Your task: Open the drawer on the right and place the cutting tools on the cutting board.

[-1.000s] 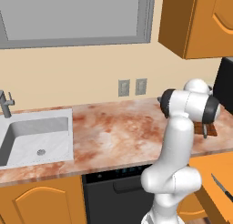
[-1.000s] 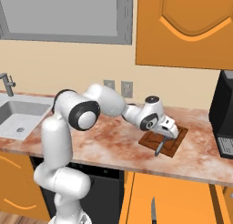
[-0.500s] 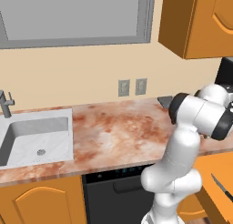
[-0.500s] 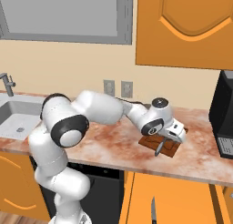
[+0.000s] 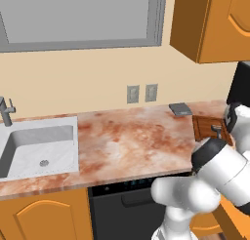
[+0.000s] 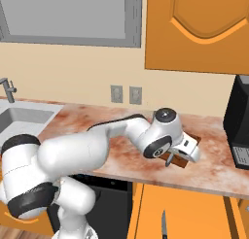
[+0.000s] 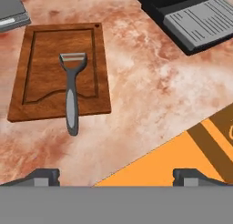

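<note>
No words, brands or numbers can be read anywhere. The dark appliance [image 7: 193,18] at the back corner of the counter [image 7: 150,86] carries a grey panel of fine lines, too blurred to make out as writing.

The arm's white links cover most of the cutting board [image 6: 184,161] in the right base view, and the handle of the peeler [image 7: 71,92] on it can be made out below the gripper there. Beyond the fingertips [image 7: 43,176] in the hand view, a black appliance [image 7: 191,16] and a grey pad [image 7: 12,11] are cut off at the frame's edges. The knife [image 6: 163,225] in the open drawer [image 6: 194,213] shows only partly at the bottom edge.
</note>
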Robot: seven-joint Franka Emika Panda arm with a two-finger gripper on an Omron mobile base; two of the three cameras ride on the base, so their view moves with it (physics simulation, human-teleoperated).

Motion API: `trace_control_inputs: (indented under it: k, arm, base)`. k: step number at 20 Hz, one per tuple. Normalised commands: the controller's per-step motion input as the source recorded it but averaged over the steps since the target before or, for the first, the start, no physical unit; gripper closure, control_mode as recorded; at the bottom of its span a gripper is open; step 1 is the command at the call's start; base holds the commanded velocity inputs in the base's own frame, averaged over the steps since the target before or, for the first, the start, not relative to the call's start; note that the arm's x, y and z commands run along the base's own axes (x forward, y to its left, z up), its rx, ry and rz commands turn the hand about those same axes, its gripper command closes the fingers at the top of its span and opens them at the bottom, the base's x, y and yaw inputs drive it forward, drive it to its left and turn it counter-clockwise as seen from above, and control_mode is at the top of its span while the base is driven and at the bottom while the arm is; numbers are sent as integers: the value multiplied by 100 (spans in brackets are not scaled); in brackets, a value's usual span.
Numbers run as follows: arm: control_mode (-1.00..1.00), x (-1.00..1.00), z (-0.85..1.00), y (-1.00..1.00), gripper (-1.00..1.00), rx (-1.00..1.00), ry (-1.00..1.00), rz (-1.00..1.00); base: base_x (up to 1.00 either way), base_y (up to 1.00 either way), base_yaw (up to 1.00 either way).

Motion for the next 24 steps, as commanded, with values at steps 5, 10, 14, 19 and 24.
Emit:
trace_control_inputs:
  k: [5,10,14,19,24]
  arm:
    - [-100,-93,46,13,-100,0,21,0]
    - [-100,-88,1,13,-100,0,22,1]
    - [-100,-99,0,12,-100,3,14,5]
    - [-100,-79,-7,25,-100,11,10,8]
    - [-100,-13,-20,40,-100,14,8,10]
  base:
    - [0,0,0]
    - [0,0,0]
    - [0,0,0]
    - [0,0,0]
    - [0,0,0]
